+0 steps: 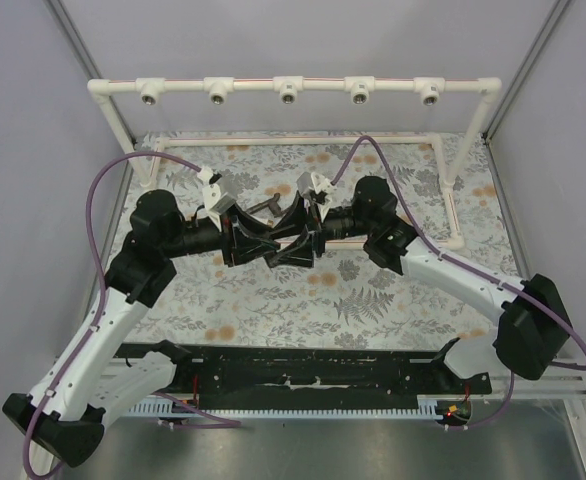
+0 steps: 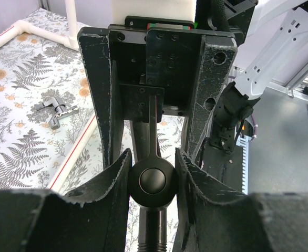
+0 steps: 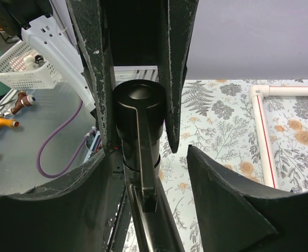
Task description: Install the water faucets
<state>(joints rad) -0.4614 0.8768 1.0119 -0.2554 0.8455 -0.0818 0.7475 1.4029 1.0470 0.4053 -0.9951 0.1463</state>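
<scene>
A dark faucet (image 2: 153,181) with a round cap and a thin lever is held in the air between both grippers at the middle of the table. My left gripper (image 2: 153,163) is shut on its round body; in the top view this gripper (image 1: 253,243) points right. My right gripper (image 3: 147,152) faces it and is open. Its fingers straddle the faucet's lever (image 3: 143,157), with a clear gap on the right side; it also shows in the top view (image 1: 295,240). The silver cross-handled faucet (image 2: 54,108) lies on the floral mat. The third faucet is not clearly visible.
The white pipe frame with five sockets (image 1: 288,88) stands at the back. Its base pipes (image 3: 262,136) lie on the floral mat (image 1: 373,290). A white basket (image 3: 17,71) and orange fittings (image 3: 1,125) sit off the mat. A small tap shape (image 1: 263,207) lies behind the grippers.
</scene>
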